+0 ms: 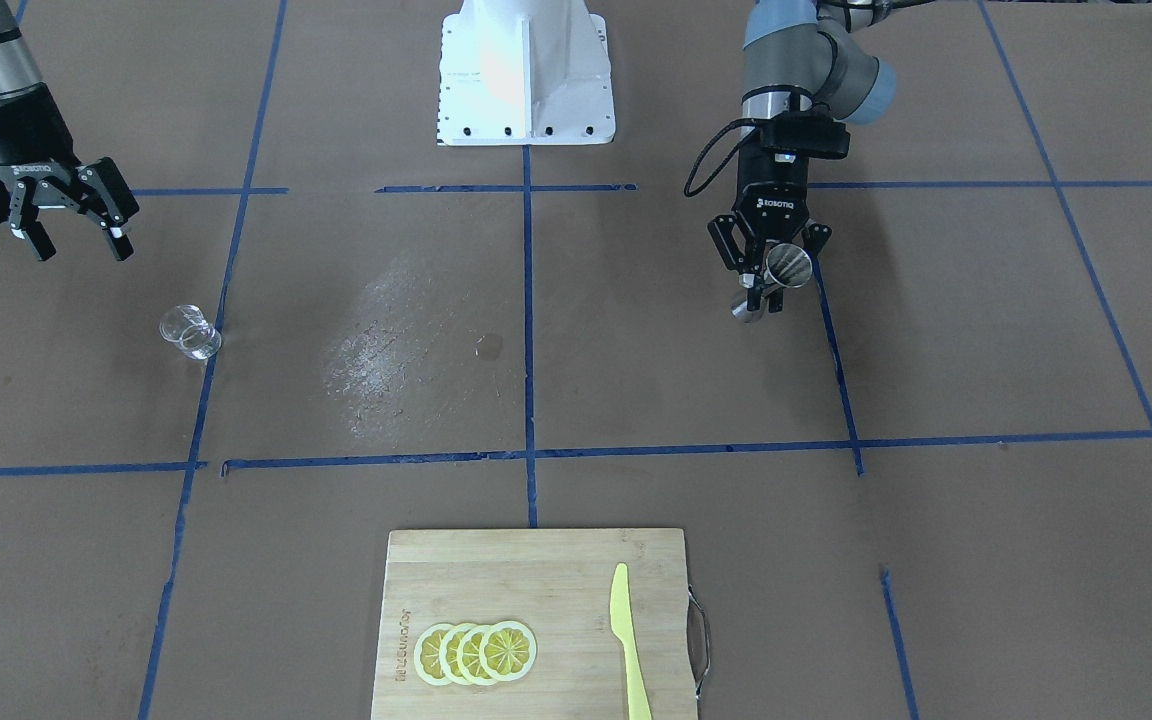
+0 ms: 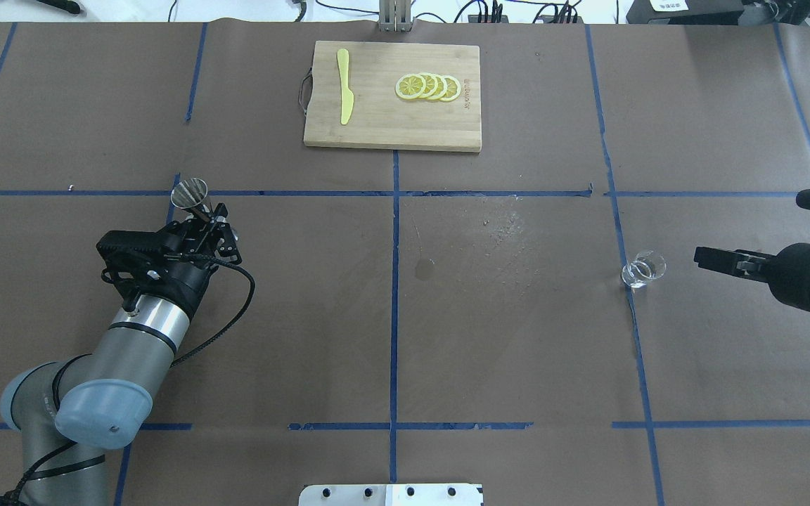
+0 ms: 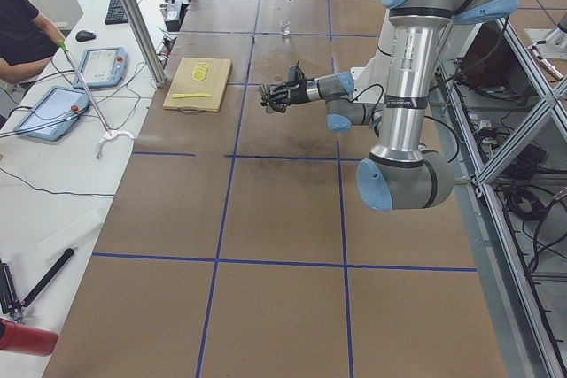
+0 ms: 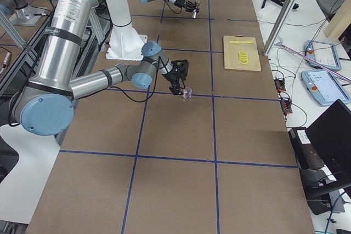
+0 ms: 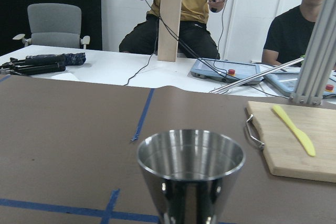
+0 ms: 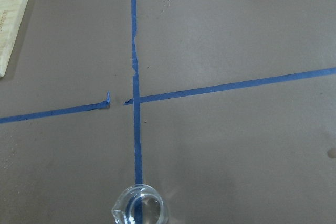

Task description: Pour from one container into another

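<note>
A shiny metal cup (image 1: pixel 788 265) hangs above the table in my left gripper (image 1: pixel 771 288), which is shut on its narrow middle. The overhead view shows the cup (image 2: pixel 190 192) ahead of that gripper (image 2: pixel 199 214), on the table's left side. In the left wrist view the cup (image 5: pixel 190 171) fills the lower middle, mouth up; I cannot tell what is inside. A small clear glass beaker (image 2: pixel 643 270) stands on a blue tape line at the right. My right gripper (image 2: pixel 748 226) is open beside it, a short gap away, holding nothing. The beaker (image 6: pixel 139 212) sits at the bottom edge of the right wrist view.
A wooden cutting board (image 2: pixel 384 126) at the far middle carries lemon slices (image 2: pixel 427 86) and a yellow plastic knife (image 2: pixel 344 95). A scuffed pale patch (image 2: pixel 507 232) marks the paper between the two arms. People sit beyond the table's far edge (image 5: pixel 184 9).
</note>
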Tool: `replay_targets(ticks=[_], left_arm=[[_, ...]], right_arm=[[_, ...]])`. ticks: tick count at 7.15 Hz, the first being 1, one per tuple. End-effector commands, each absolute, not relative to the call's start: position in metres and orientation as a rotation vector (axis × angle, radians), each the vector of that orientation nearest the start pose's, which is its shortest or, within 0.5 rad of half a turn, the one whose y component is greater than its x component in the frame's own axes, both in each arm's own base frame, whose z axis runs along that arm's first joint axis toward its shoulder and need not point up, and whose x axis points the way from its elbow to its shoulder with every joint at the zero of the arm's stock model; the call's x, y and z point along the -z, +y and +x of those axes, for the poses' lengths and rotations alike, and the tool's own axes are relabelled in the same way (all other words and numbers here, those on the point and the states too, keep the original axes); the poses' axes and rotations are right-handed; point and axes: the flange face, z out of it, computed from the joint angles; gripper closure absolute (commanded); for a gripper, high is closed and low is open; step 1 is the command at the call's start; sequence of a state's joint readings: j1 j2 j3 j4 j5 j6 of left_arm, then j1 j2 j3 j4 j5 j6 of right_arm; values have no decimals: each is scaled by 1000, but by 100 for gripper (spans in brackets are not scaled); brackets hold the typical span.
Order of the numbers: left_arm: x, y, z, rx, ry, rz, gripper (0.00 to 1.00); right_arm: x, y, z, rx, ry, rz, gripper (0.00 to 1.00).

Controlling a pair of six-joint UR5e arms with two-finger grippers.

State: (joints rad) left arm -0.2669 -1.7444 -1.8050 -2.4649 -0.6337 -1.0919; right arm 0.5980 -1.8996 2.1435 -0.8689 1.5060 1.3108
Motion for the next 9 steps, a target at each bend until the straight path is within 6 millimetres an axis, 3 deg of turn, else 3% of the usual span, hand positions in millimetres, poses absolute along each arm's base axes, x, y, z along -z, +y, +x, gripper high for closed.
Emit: replay_targets(ticks=[1,2,4,6,8,9], left_arm=[[-338,-342,453,368,829,1207,100],[-305,-345,467,362,888,1208,100],[-276,-346,477,295,879,1244,100],[-274,-348,476,287,871,1252,100],[-272,-348,476,291,878,1252,100],[-273,-349,476,290,875,1253,100]], right_arm=[[-442,-311,-270,-352,-832,517,0],[-442,-307,-277,-357,-826,544,0],[-444,-298,-290,-363,-801,611,0],[-448,-298,-318,-390,-767,733,0],[-474,-298,-336,-398,-687,828,0],[-476,-295,-350,-394,-684,852,0]])
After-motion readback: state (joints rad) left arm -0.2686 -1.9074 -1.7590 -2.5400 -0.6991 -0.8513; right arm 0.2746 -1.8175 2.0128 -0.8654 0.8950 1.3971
